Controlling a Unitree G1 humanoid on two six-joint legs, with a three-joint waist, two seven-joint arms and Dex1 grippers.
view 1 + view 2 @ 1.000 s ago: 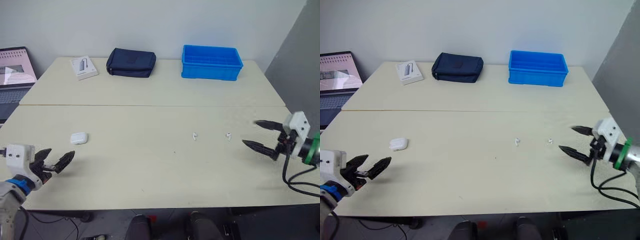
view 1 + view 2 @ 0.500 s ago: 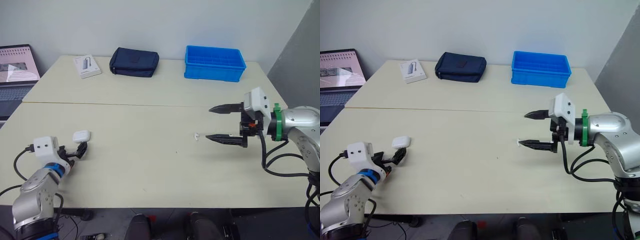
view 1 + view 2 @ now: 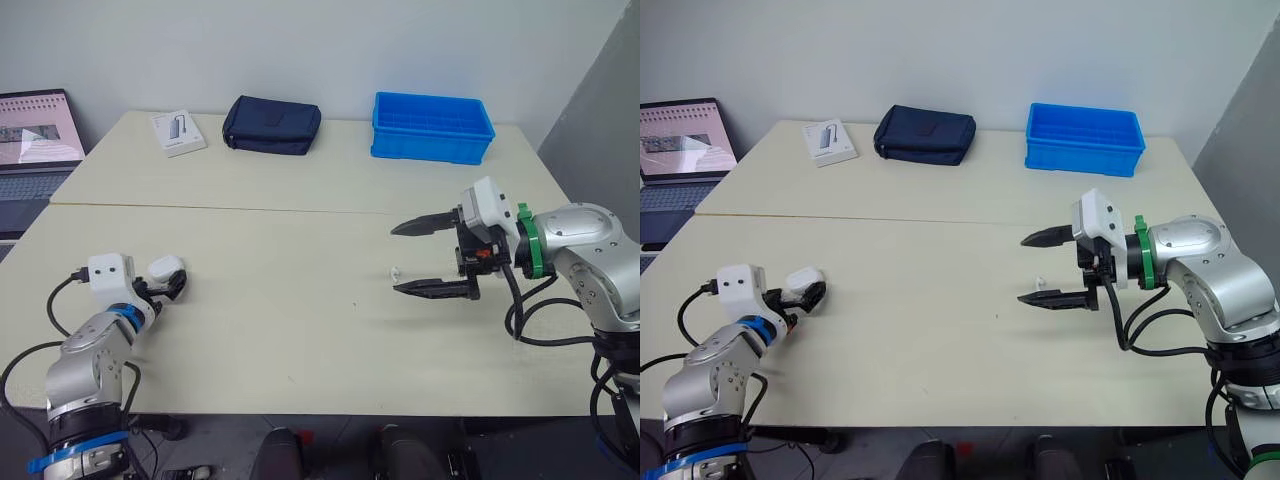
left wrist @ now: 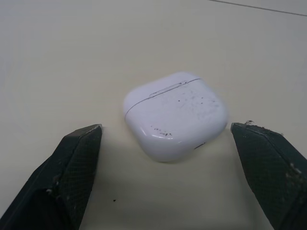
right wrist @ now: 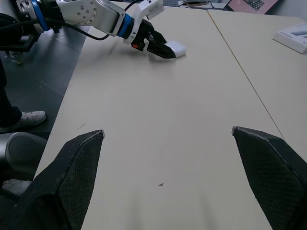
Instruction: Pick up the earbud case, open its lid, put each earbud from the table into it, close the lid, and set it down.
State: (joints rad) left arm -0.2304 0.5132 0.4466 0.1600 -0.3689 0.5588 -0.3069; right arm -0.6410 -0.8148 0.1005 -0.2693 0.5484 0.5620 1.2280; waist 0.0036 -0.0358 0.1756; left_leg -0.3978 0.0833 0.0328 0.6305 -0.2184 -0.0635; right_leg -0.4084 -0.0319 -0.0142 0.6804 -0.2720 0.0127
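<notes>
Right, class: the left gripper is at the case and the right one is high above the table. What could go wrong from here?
1. The case sits skewed between the left gripper's open fingers; closing on its rounded corners may squirt it out.
2. The right gripper hangs open high above the table; its lower finger could knock the tiny earbud away on the way down.

Bare table (image 3: 290, 330) stretches between the earbud case (image 4: 175, 115) and the earbud (image 3: 395, 271), with nothing in the way. The dark pouch (image 3: 271, 125), blue bin (image 3: 432, 127) and white box (image 3: 178, 132) stand along the far edge, well apart from both.
</notes>
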